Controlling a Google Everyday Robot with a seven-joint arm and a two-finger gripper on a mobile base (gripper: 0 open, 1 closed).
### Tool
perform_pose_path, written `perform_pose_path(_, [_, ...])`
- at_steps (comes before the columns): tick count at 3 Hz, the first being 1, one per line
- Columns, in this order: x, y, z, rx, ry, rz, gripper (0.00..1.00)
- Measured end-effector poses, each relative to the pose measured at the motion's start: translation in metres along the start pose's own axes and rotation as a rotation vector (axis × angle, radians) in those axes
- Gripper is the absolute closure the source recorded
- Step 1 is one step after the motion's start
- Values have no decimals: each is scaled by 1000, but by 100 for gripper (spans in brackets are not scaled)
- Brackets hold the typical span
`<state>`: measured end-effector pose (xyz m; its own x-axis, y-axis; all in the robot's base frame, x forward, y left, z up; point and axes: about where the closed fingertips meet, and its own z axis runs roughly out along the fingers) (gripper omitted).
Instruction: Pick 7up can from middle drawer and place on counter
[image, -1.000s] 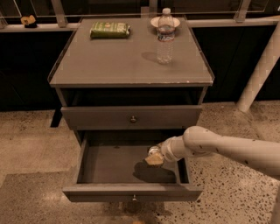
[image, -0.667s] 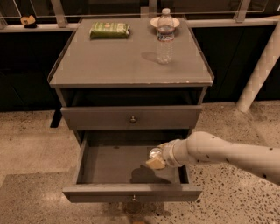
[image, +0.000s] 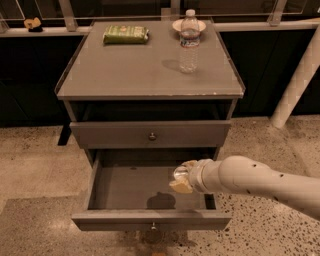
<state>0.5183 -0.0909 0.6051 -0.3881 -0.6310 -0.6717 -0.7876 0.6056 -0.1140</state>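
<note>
The middle drawer (image: 129, 189) of the grey cabinet is pulled open, and its grey floor is bare except for a dark shadow. My gripper (image: 181, 176) hangs above the drawer's right side on a white arm that comes in from the right. Its cream fingers (image: 181, 187) are closed around the 7up can (image: 179, 172). Only the can's shiny silver top shows, and the can is lifted off the drawer floor. The counter (image: 145, 70) is the cabinet's flat top, above and behind the gripper.
A clear water bottle (image: 188, 42) stands at the counter's front right, in front of a small plate (image: 176, 25). A green packet (image: 125, 34) lies at the back left. The upper drawer front (image: 150, 134) is closed. A white post (image: 299, 82) leans at the right.
The gripper has stayed over the drawer's right side, rising with the can. The arm behind it has shifted a little.
</note>
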Motion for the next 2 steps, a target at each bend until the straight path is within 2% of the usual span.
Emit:
perform_pose_path(1, [-8, 0, -16, 11, 6, 0, 100])
perform_pose_path(2, [-40, -6, -60, 33, -23, -35, 100])
